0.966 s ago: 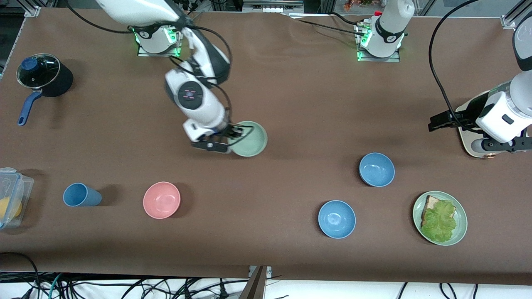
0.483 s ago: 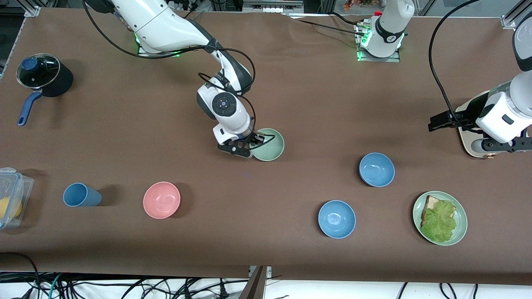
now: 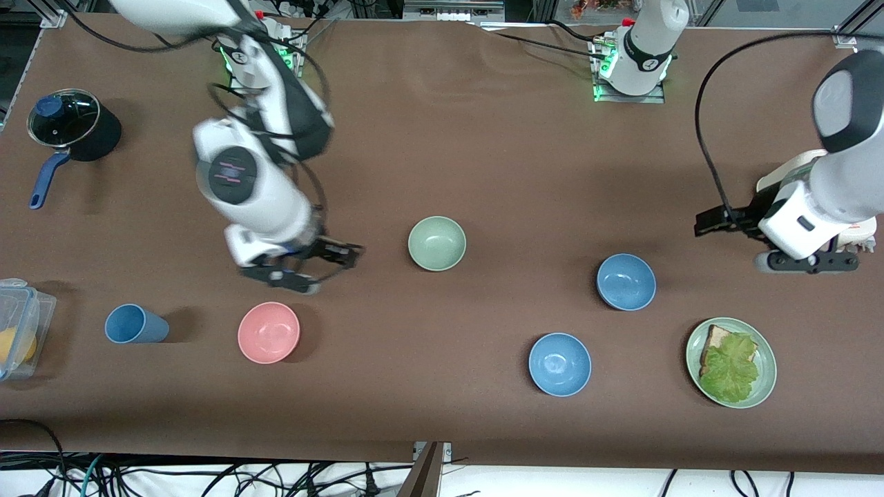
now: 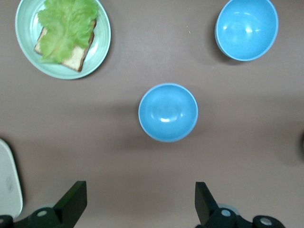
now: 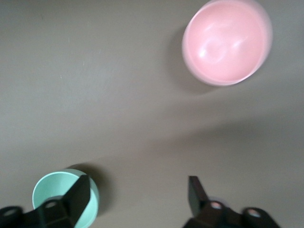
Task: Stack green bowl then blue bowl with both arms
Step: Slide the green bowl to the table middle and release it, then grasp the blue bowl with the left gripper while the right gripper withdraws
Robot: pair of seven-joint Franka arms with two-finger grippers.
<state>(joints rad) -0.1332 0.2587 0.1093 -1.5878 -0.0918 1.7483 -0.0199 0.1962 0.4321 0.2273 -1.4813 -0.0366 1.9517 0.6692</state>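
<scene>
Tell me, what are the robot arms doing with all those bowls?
The right gripper is open and holds nothing, up over the table between the green bowl and the pink bowl. The green bowl sits alone mid-table. The left gripper, open too, hangs over the table behind the blue bowl, which nothing is touching. No bowls are stacked yet.

Green bowl [image 3: 436, 243] upright, empty, mid-table. Blue bowl [image 3: 626, 281] upright, empty, toward left arm's end, slightly nearer the camera.
</scene>
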